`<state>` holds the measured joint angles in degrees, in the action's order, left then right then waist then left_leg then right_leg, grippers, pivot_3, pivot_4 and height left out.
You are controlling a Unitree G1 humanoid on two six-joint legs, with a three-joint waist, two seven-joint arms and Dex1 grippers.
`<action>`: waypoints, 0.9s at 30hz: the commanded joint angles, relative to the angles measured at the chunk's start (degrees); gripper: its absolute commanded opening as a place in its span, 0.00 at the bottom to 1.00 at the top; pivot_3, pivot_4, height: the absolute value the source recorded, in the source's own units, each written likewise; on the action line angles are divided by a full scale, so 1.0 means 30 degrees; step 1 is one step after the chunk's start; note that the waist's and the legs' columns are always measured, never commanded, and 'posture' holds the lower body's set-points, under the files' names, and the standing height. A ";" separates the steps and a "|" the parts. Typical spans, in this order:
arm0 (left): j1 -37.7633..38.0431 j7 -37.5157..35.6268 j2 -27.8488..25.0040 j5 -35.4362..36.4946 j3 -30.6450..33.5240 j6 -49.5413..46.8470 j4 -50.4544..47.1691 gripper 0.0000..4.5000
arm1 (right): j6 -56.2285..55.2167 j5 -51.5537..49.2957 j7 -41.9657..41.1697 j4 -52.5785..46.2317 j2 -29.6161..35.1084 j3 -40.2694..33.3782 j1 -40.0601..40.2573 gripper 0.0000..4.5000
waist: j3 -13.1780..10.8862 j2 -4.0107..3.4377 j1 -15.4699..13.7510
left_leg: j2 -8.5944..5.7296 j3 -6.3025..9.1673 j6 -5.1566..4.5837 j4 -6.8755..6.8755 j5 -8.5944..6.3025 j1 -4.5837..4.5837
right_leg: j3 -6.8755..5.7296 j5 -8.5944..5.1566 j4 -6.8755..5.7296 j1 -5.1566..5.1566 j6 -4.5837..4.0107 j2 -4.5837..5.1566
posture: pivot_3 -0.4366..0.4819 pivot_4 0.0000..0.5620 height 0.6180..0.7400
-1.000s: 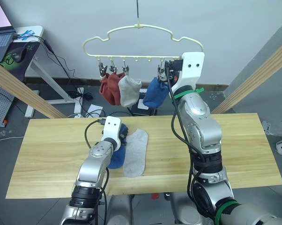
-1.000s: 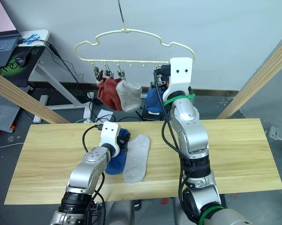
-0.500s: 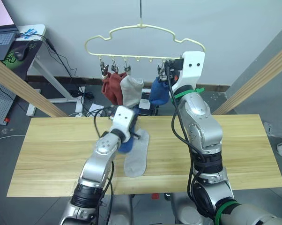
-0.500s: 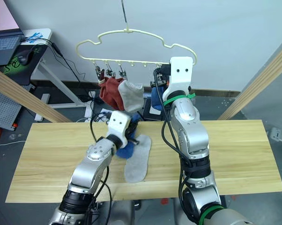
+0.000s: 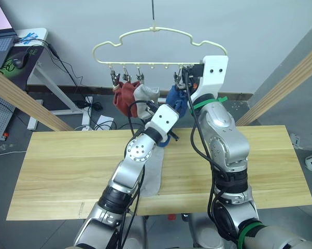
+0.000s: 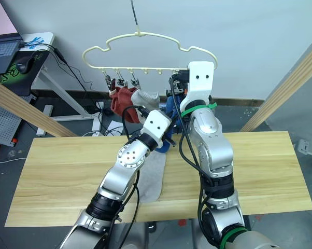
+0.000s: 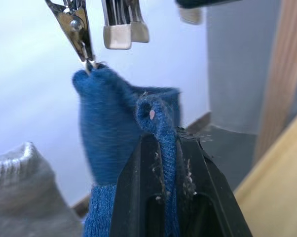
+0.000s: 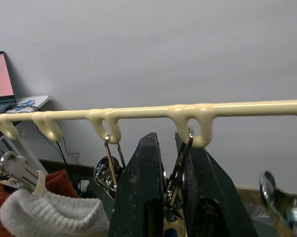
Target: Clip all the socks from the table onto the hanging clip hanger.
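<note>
Up at the hanger [image 5: 155,37], the right gripper [image 8: 169,197] pinches one metal clip [image 8: 179,168] between its fingers. The left gripper [image 7: 163,158] is pressed on a blue sock [image 7: 161,148], held just beside a second blue sock [image 7: 106,138] hanging from a clip. A red sock [image 5: 126,96] and a grey sock [image 5: 143,93] hang further along. Another grey sock [image 5: 152,174] lies on the table [image 5: 62,161].
</note>
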<state>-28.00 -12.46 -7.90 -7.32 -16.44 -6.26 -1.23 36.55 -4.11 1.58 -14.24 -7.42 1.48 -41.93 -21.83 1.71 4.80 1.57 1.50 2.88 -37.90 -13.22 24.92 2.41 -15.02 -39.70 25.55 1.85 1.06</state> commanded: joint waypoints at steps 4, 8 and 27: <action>-0.0824 0.0995 0.1026 -0.0638 0.0105 0.1703 0.1047 0.00 | 0.0147 -0.0326 0.0076 -0.1492 -0.0336 0.0343 -0.0017 0.03 | 0.0001 0.0001 0.0007 | 0.0003 -0.0001 -0.0003 0.0004 -0.0002 0.0016 | -0.0006 0.0002 0.0036 0.0000 0.0003 0.0002 | 0.35 0.62 1.00; -0.1112 0.1053 0.1435 -0.0671 0.0051 0.2083 0.1426 0.00 | 0.0282 -0.0361 0.0046 -0.1552 -0.0360 0.0387 0.0010 0.03 | 0.0000 0.0001 0.0005 | 0.0010 0.0003 -0.0004 0.0008 -0.0002 0.0017 | -0.0011 0.0002 0.0042 0.0000 0.0003 0.0002 | 0.35 0.62 1.00; -0.2346 0.1216 0.2083 -0.0628 0.0604 0.2579 0.2466 0.00 | 0.0344 -0.0184 0.0110 -0.1609 -0.0291 0.0530 0.0159 0.03 | 0.0001 0.0002 0.0008 | 0.0005 0.0000 -0.0004 0.0005 -0.0002 0.0017 | -0.0009 0.0003 0.0042 -0.0001 0.0005 -0.0002 | 0.34 0.63 1.00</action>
<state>-34.11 -9.32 -2.54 -8.92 -14.73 -0.48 7.27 38.09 -4.15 1.60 -15.62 -7.43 1.92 -41.58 -21.83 1.71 4.83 1.59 1.50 2.87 -37.89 -13.23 24.97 2.38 -15.02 -39.57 25.55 1.87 1.06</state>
